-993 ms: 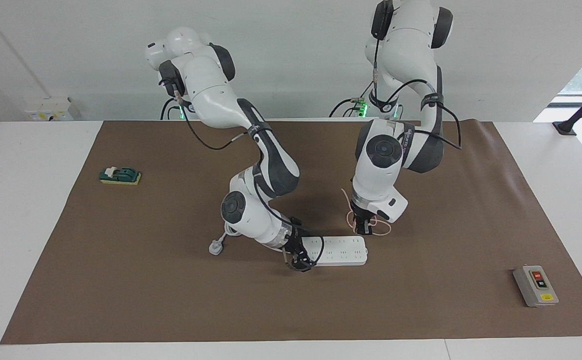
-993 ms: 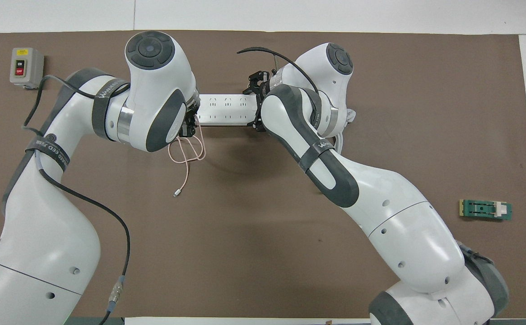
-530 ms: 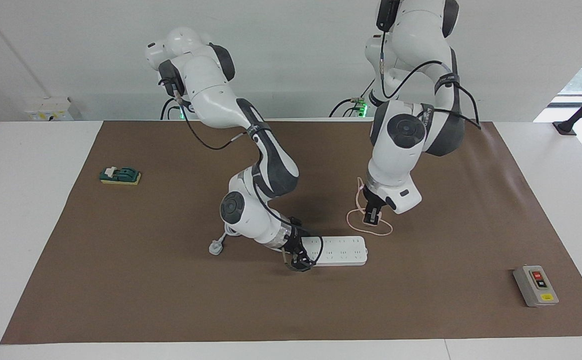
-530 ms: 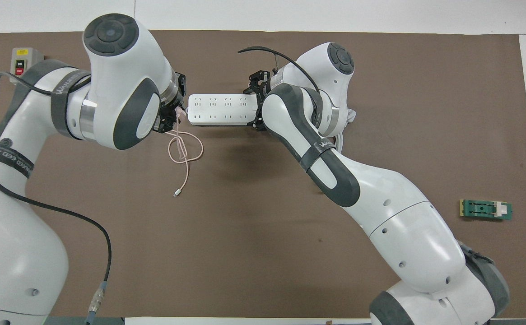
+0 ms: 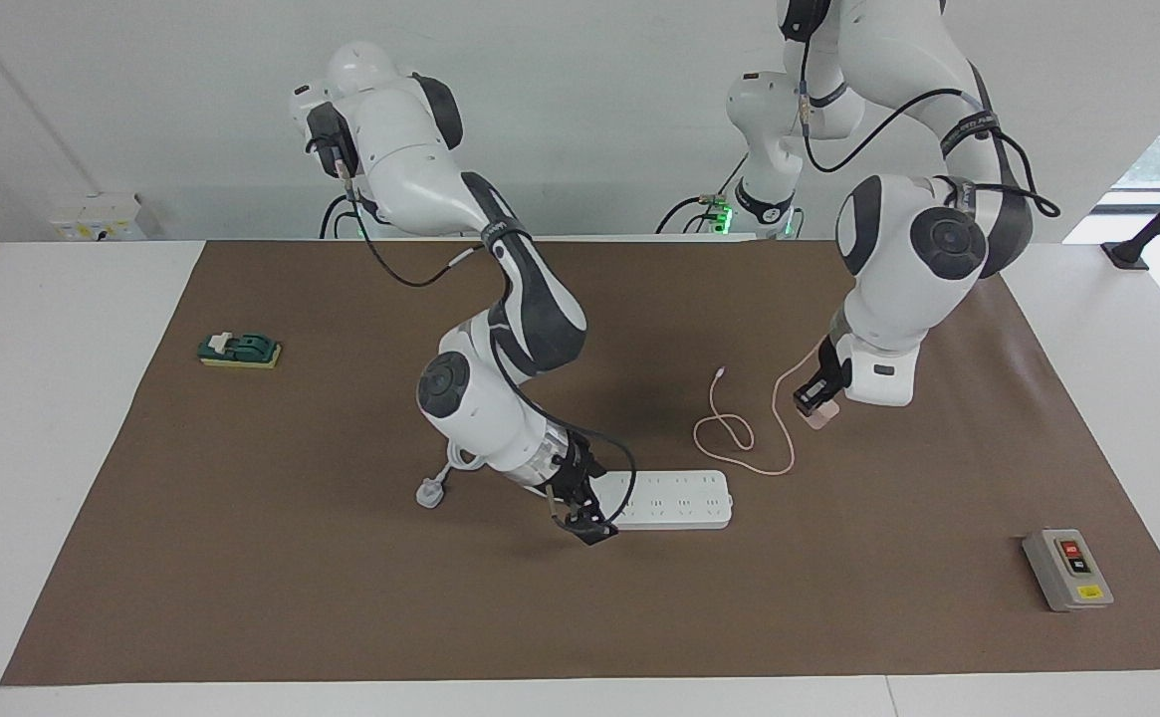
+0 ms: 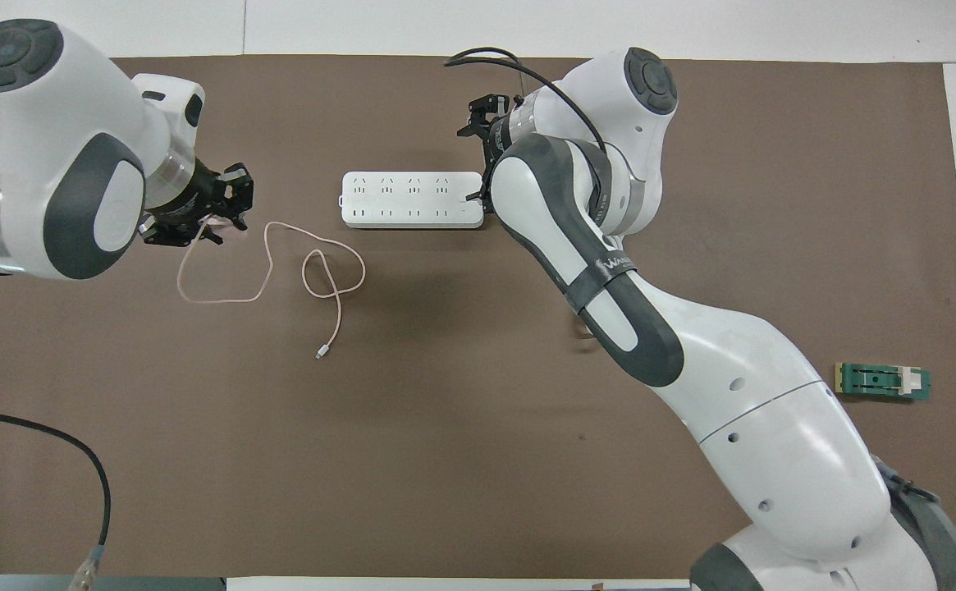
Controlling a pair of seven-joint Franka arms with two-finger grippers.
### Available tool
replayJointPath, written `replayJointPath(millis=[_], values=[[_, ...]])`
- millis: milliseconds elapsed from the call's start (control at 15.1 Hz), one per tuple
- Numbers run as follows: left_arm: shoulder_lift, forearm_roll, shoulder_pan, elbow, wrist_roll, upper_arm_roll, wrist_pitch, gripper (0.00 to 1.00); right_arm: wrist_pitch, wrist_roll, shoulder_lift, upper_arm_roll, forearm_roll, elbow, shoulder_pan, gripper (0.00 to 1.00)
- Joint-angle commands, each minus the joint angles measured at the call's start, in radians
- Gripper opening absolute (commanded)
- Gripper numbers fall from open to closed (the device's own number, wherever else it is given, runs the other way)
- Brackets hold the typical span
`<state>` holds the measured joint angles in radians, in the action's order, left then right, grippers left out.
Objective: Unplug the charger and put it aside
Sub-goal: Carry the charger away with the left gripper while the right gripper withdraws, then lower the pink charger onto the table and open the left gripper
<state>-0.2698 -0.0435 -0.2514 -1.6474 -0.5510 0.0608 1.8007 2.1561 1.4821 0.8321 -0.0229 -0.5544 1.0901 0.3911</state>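
Charger pulled free and carried away from the strip

The charger (image 5: pixel 822 412) is now clamped in the left gripper (image 5: pixel 814 402) and held high over the mat (image 5: pixel 341 597), well apart from the strip (image 5: pixel 677 499), toward the left arm's end; a second ago it was still close against the strip's end. Its cable (image 5: pixel 739 434) has been drawn out and is trailed on the mat beside the strip. The unplugging is judged done; only the setting down and release are left. The right gripper (image 5: pixel 584 525) has been raised a little at the strip's other end; its fingers are wide apart.
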Motion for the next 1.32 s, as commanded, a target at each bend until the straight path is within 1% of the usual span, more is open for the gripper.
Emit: replayJointPath(millis=[0,132,199,265,331,397,463,530,596,662,794,861,993,1125,1258], values=[[0.145,-0.013,0.043,-0.199,0.233,-0.004,0.022,0.00,-0.021,-0.190,-0.143,-0.008,0.033,0.164,-0.031,1.00],[0.185,-0.013,0.076,-0.253,0.331,-0.004,0.035,0.00,-0.045,-0.375,-0.194,-0.022,0.054,0.220,-0.057,1.00],[0.207,-0.015,0.101,-0.281,0.374,-0.006,0.040,0.00,-0.048,-0.505,-0.227,-0.025,0.094,0.261,-0.066,1.00],[0.248,-0.018,0.133,-0.346,0.432,-0.007,0.080,0.00,-0.050,-0.654,-0.270,-0.026,0.158,0.316,-0.083,1.00],[0.305,-0.044,0.139,-0.445,0.471,-0.006,0.153,0.00,-0.070,-0.772,-0.322,-0.028,0.229,0.367,-0.103,1.00],[0.345,-0.058,0.153,-0.528,0.496,-0.006,0.222,0.00,-0.103,-0.823,-0.361,-0.029,0.264,0.395,-0.119,1.00],[0.375,-0.071,0.159,-0.608,0.512,-0.007,0.289,0.00,-0.146,-0.873,-0.395,-0.029,0.295,0.405,-0.145,1.00],[0.400,-0.113,0.162,-0.683,0.519,-0.006,0.372,0.00,-0.200,-0.925,-0.421,-0.029,0.315,0.406,-0.182,1.00],[0.417,-0.148,0.161,-0.739,0.534,-0.007,0.450,0.00,-0.247,-0.986,-0.444,-0.029,0.329,0.406,-0.210,1.00],[0.425,-0.163,0.161,-0.764,0.545,-0.007,0.483,0.00,-0.286,-1.037,-0.467,-0.029,0.355,0.406,-0.231,1.00],[0.423,-0.168,0.155,-0.770,0.546,-0.006,0.485,0.00,-0.344,-1.060,-0.511,-0.029,0.457,0.404,-0.241,1.00],[0.423,-0.168,0.153,-0.790,0.551,-0.006,0.493,0.00,-0.376,-1.063,-0.531,-0.029,0.497,0.404,-0.241,1.00],[0.423,-0.168,0.161,-0.804,0.583,-0.004,0.494,0.00,-0.447,-1.115,-0.571,-0.029,0.540,0.404,-0.236,1.00],[0.419,-0.168,0.161,-0.828,0.586,-0.004,0.522,0.00,-0.524,-1.215,-0.620,-0.029,0.548,0.404,-0.248,1.00],[0.419,-0.170,0.165,-0.854,0.601,-0.003,0.557,0.16,-0.593,-1.249,-0.660,-0.029,0.551,0.407,-0.270,1.00]])
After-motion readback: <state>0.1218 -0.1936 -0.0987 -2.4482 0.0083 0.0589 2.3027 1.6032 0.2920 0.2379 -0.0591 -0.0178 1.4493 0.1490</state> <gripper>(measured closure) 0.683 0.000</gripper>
